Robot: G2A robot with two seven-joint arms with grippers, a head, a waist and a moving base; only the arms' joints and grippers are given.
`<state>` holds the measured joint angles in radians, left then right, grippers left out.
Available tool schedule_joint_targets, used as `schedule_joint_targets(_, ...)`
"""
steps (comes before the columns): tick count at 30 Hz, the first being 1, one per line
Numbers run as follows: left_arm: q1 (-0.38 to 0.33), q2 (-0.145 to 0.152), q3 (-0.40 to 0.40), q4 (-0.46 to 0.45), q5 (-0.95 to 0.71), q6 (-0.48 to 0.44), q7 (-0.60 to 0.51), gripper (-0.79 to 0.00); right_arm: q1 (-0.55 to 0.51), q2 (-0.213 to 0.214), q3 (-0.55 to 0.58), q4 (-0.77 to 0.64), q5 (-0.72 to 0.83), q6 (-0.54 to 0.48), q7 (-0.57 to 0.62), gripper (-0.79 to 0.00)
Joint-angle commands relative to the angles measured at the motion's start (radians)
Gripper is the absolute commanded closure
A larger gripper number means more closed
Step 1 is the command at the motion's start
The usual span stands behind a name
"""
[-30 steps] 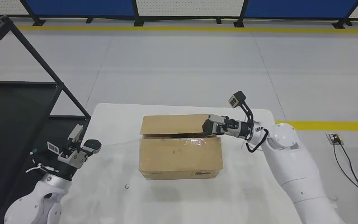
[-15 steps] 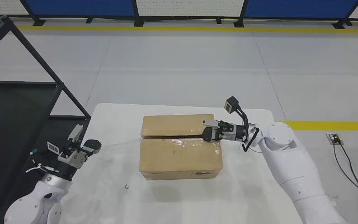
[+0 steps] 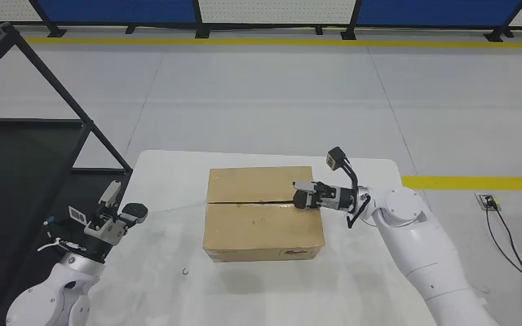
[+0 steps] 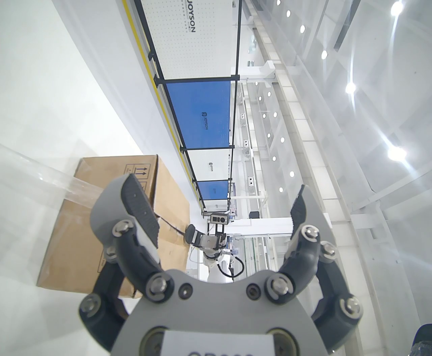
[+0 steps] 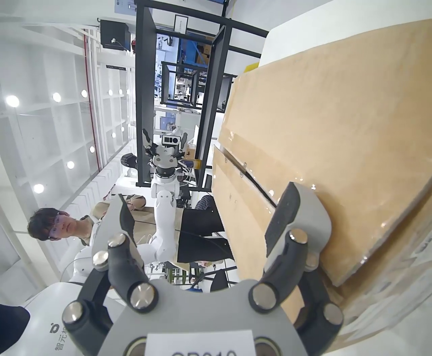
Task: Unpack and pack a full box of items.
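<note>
One closed box (image 3: 261, 226), right claw (image 3: 296, 196) seemingly on top

Box (image 4: 111, 229), end face: framed pair of upright arrows (image 4: 141, 168) near the top corner, with a smaller dark mark (image 4: 101, 261) lower down that is illegible.

Top view: thin line of dark print (image 3: 298, 253) along the lower edge of the box's front face, too small to read.

Right wrist view: grey print (image 5: 422, 251) on the box's side, cut by the frame edge.

Partitions behind: dark lettering on the white perforated panel (image 4: 189, 23); a dark logo with a word on the blue panel (image 4: 204, 119).

White label (image 4: 219, 344) on the mount of the left pincer (image 4: 219, 195) and second label (image 5: 202, 344) on the mount of the right pincer (image 5: 206, 205): dark characters, cropped, unreadable.
</note>
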<state>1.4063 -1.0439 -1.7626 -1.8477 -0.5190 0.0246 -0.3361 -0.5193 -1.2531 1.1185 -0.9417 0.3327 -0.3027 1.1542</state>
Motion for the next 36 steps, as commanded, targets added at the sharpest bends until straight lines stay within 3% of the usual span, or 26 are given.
schedule_joint_targets(1,0.0,0.0,0.0,0.0,0.0,0.0,0.0,-0.785,0.004,-0.001,-0.005,0.007,-0.009,0.004,-0.007,-0.785)
schedule_joint_targets(14,0.006,0.0,0.007,-0.002,-0.002,0.003,-0.017,-0.785,0.013,-0.003,-0.013,0.02,-0.008,0.001,-0.017,-0.785)
schedule_joint_targets(18,0.03,-0.001,0.034,0.016,0.003,0.032,-0.075,-0.785,0.013,-0.003,-0.013,0.02,-0.008,0.001,-0.017,-0.785)
schedule_joint_targets(24,0.039,-0.007,0.102,0.073,0.042,0.047,-0.069,-0.785,0.013,-0.003,-0.013,0.02,-0.008,0.001,-0.017,-0.785)
schedule_joint_targets(28,0.001,-0.014,0.149,0.135,0.028,0.07,-0.055,-0.785,0.013,-0.003,-0.013,0.02,-0.008,0.001,-0.017,-0.785)
schedule_joint_targets(36,-0.154,-0.037,0.265,0.324,-0.009,0.093,0.0,-0.785,0.013,-0.003,-0.013,0.02,-0.008,0.001,-0.017,-0.785)
